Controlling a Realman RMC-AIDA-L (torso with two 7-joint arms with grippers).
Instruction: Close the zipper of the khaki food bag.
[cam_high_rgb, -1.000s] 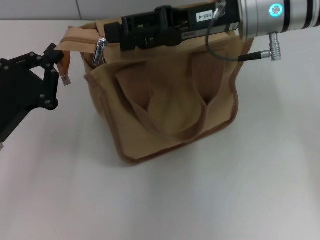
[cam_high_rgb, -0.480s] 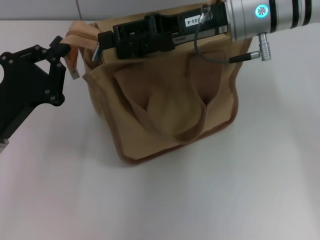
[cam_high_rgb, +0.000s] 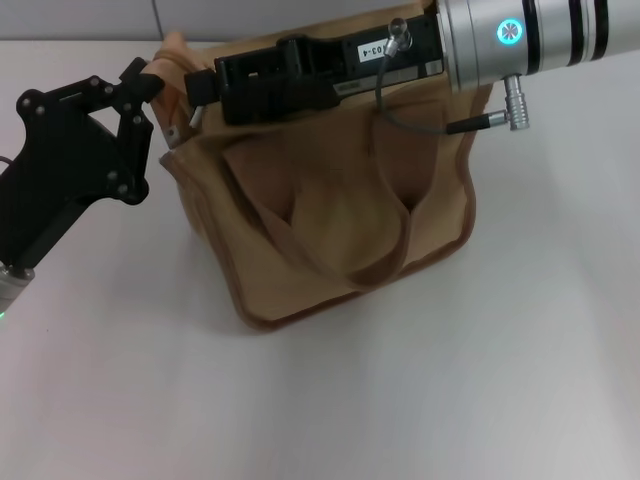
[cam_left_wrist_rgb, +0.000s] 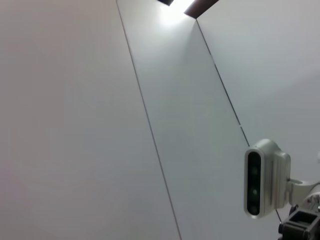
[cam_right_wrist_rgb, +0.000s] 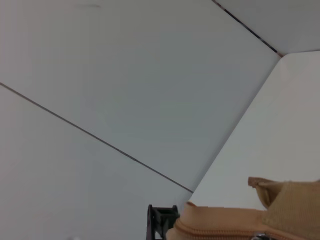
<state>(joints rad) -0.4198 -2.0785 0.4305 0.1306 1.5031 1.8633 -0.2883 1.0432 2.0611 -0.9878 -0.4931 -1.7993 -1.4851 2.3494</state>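
Observation:
The khaki food bag (cam_high_rgb: 330, 230) stands mid-table with its handles drooping over the front pocket. My right gripper (cam_high_rgb: 203, 88) reaches in from the right along the bag's top to its left end and is open by the silver pull tab (cam_high_rgb: 194, 117), which hangs just under its tips. The arm hides most of the zipper in the head view. A stretch of zipper (cam_right_wrist_rgb: 220, 231) shows in the right wrist view. My left gripper (cam_high_rgb: 152, 82) is at the bag's left top corner, shut on the fabric end tab (cam_high_rgb: 170, 55).
The white table (cam_high_rgb: 450, 380) surrounds the bag. The left wrist view shows only wall panels and a white camera on a stand (cam_left_wrist_rgb: 264, 177). The right wrist view shows my left gripper's black tip (cam_right_wrist_rgb: 160, 220) beyond the bag's end.
My right gripper has moved slightly left and down at the bag's top, still open. My left gripper has moved up and right, closer to the bag's corner, still holding the end tab.

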